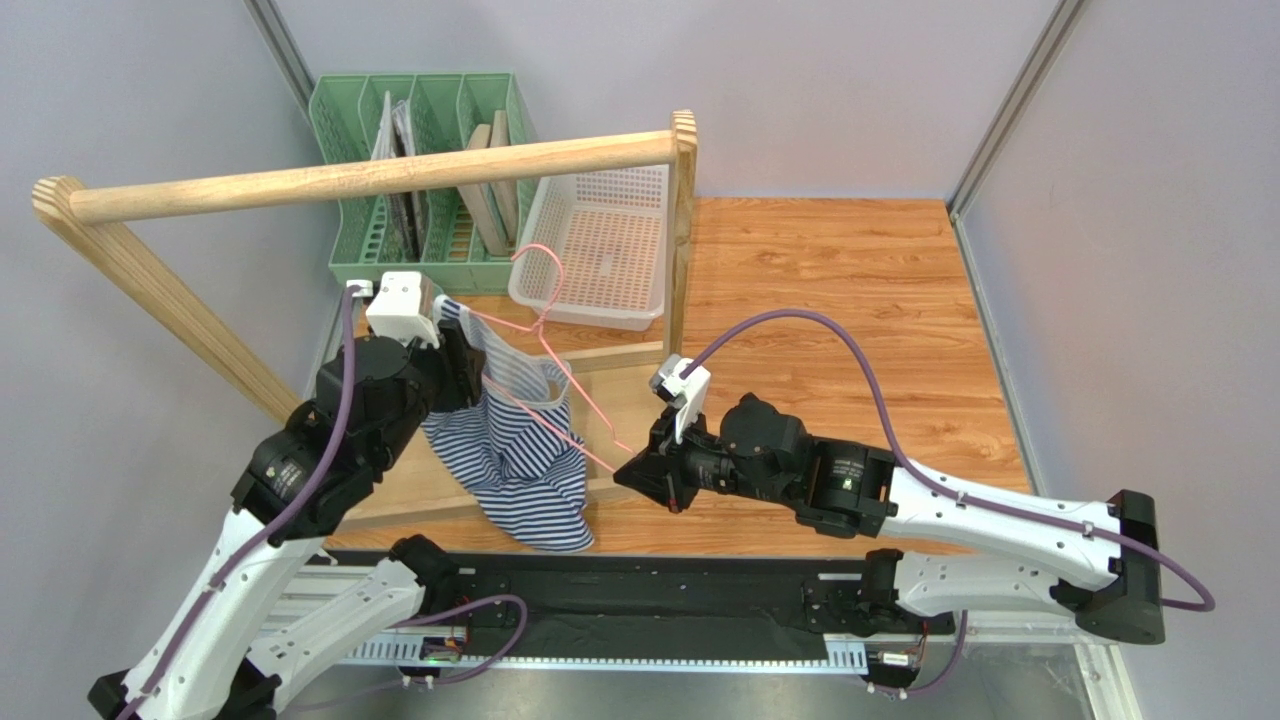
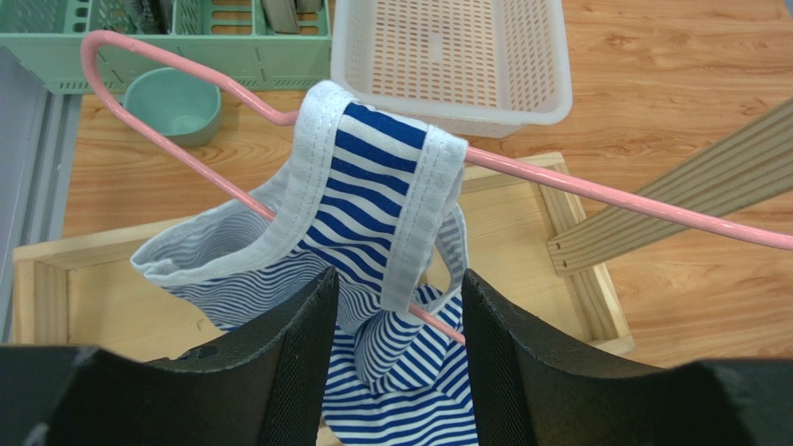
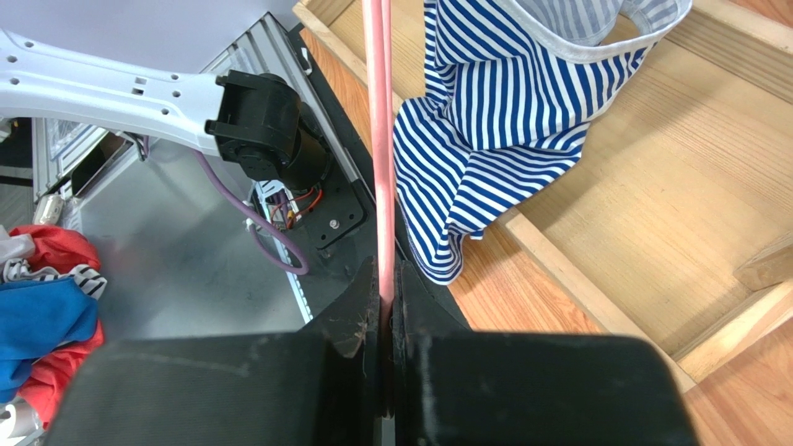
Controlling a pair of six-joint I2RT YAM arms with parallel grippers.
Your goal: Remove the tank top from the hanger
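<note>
The striped tank top [image 1: 519, 450] hangs from the pink hanger [image 1: 598, 413], held in the air over a wooden tray. One strap [image 2: 372, 186] is looped over the hanger wire [image 2: 605, 193]. My left gripper [image 1: 463, 333] is at that shoulder. Its jaws are open, with the top's fabric lying loosely between the fingers [image 2: 298, 353]. My right gripper [image 1: 643, 468] is shut on the hanger's low end [image 3: 377, 139], with the wire pinched between its pads. The top [image 3: 493, 121] hangs just beyond it.
A thick wooden rail [image 1: 376, 177] spans the back left on slanted legs. Behind it stand a green rack [image 1: 346, 225] and a white perforated basket [image 1: 586, 308]. A green bowl [image 2: 172, 102] sits by the rack. The wooden tray frame [image 2: 56, 269] lies below. Loose clothes [image 3: 42, 307] lie off the table.
</note>
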